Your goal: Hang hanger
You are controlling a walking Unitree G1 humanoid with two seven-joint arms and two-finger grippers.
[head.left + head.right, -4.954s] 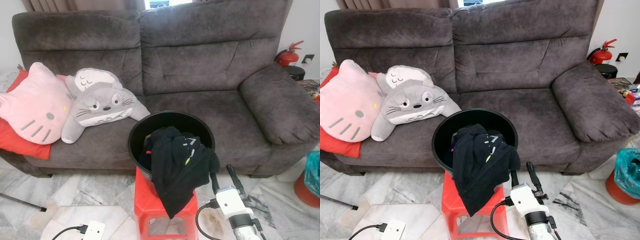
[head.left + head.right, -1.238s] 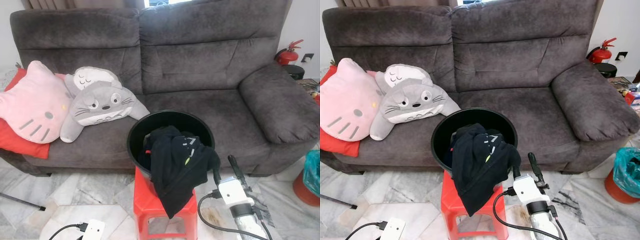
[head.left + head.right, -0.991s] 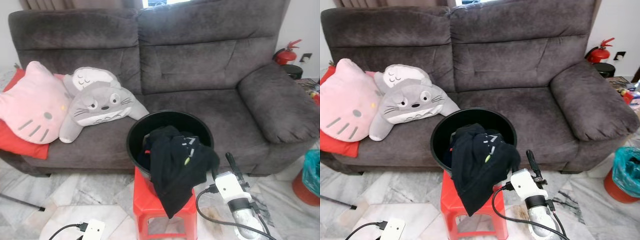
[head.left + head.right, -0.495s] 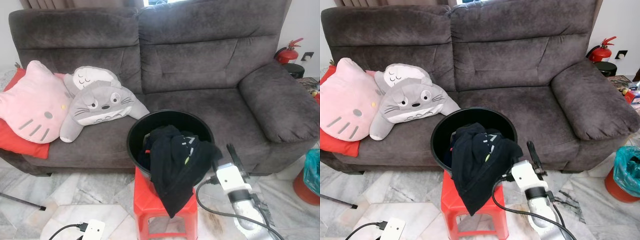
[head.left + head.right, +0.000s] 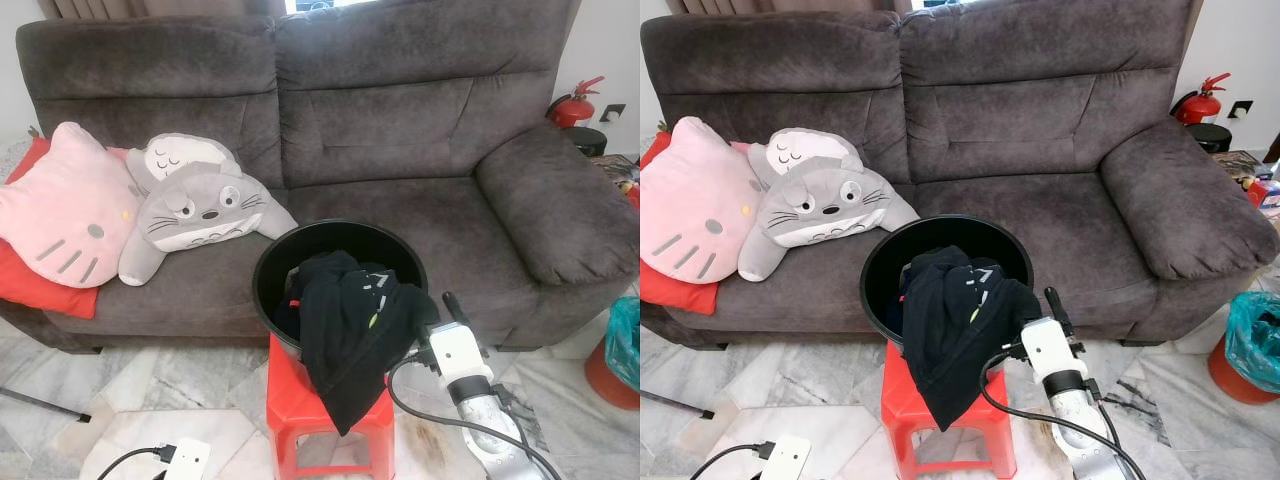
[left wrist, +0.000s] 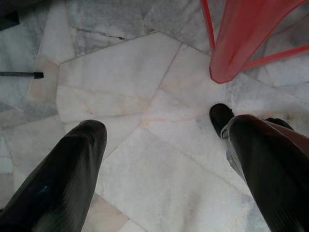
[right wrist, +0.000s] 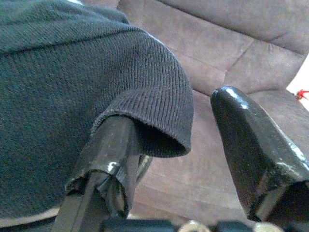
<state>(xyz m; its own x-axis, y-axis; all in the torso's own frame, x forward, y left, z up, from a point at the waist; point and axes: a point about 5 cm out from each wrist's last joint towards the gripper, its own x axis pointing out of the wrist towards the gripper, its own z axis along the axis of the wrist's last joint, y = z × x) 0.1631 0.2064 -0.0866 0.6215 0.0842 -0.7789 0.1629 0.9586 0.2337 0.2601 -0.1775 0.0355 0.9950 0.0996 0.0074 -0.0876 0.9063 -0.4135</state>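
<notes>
A dark knit garment (image 5: 350, 340) spills out of a black bucket (image 5: 262, 275) and hangs over its front rim. The bucket stands on a red plastic stool (image 5: 295, 405) in front of a grey sofa (image 5: 400, 120). My right gripper (image 5: 436, 312) is at the garment's right edge, open. In the right wrist view, one of its fingers (image 7: 110, 154) sits under the garment's ribbed cuff (image 7: 164, 104), and the other finger (image 7: 251, 140) stands clear beside it. My left gripper (image 6: 161, 130) hangs open over the marble floor, near a stool leg (image 6: 241, 38).
Two plush cushions (image 5: 150, 205) lie on the sofa's left seat. A fire extinguisher (image 5: 570, 105) stands at the far right, and an orange bin with a teal bag (image 5: 615, 360) beside the sofa arm. My white left gripper (image 5: 185, 460) and its cable are over the floor at the left.
My right gripper has moved forward and left to the garment's edge, and one finger is now under the cuff. The bucket, stool and cushions stay put.
</notes>
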